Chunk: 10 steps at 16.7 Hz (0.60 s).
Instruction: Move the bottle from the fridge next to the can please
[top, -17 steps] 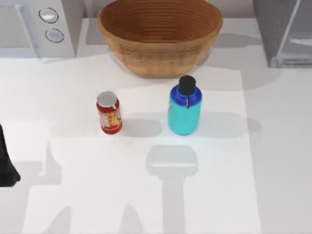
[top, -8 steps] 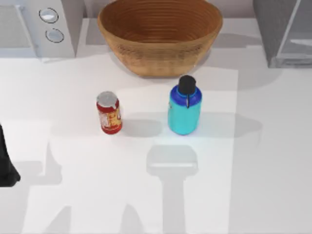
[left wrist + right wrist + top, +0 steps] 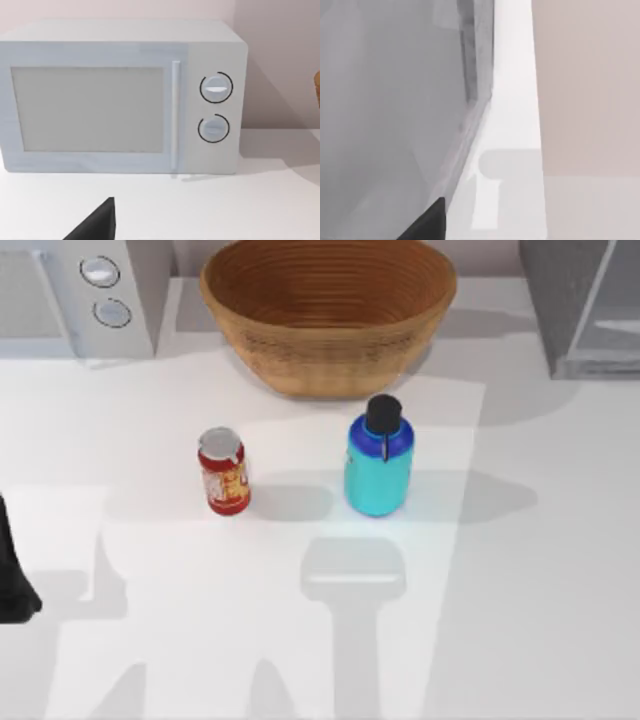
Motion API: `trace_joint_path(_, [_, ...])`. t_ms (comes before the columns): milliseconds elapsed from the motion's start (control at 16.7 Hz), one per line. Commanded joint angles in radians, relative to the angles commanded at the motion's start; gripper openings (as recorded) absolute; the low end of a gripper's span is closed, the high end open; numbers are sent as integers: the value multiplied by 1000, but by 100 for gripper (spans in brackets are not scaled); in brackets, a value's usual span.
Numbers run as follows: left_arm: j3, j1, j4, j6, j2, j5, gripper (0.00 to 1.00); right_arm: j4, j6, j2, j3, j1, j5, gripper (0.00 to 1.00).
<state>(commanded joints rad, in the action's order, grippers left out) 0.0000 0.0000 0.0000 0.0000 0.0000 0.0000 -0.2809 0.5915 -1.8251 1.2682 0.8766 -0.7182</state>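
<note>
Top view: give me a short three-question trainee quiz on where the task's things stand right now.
1. True or false: the bottle lies on its side inside the fridge.
2. Which stands nearer the top view's left, the can or the bottle?
A) can
B) bottle
3. What stands on the table behind the can and the bottle, between the microwave and the fridge?

Key:
1. False; it stands upright on the table, outside the fridge.
2. A.
3. A woven basket.
</note>
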Motion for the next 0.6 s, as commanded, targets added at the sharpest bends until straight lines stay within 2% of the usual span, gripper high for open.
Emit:
trace_joint_path(240, [0, 0, 0, 0, 0, 0, 100, 76, -156, 27, -77, -231, 161, 100])
trace_joint_path(600, [0, 0, 0, 0, 0, 0, 100, 251, -439, 138, -211, -679, 508, 100])
